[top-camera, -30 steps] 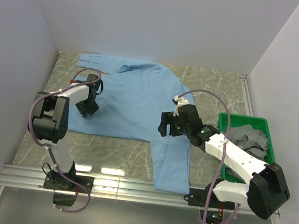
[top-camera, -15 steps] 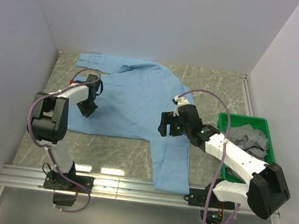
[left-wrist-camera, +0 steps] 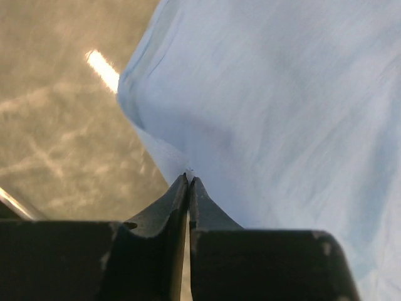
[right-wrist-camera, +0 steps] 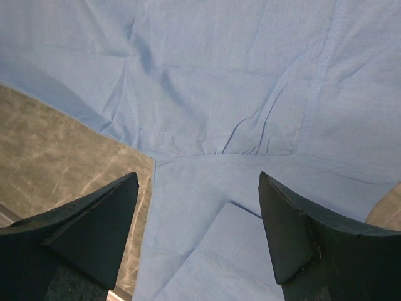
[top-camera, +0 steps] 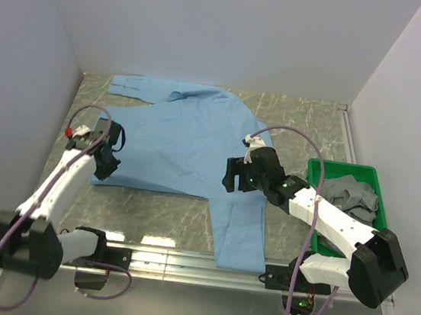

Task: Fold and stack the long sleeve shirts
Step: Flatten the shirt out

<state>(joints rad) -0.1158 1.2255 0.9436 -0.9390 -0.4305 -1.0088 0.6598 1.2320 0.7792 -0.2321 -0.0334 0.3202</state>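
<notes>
One light blue long sleeve shirt [top-camera: 189,139] lies spread on the marble table, one sleeve [top-camera: 241,230] trailing toward the near edge, the other [top-camera: 135,85] at the far left. My left gripper [top-camera: 106,165] sits at the shirt's left hem. In the left wrist view its jaws [left-wrist-camera: 188,178] are pressed together with a ridge of the blue cloth [left-wrist-camera: 282,94] pinched at the tips. My right gripper [top-camera: 231,177] hovers open above the shirt's right side, where the sleeve joins the body [right-wrist-camera: 219,75]; nothing sits between its fingers [right-wrist-camera: 197,179].
A green bin [top-camera: 315,169] holding crumpled grey cloth [top-camera: 352,194] stands at the right edge. White walls close in the table on three sides. A metal rail [top-camera: 182,262] runs along the near edge. Bare marble [top-camera: 70,109] shows left of the shirt.
The left gripper has shut on the shirt's hem and shifted left and nearer, its arm now lower and stretched out. The right arm has not moved.
</notes>
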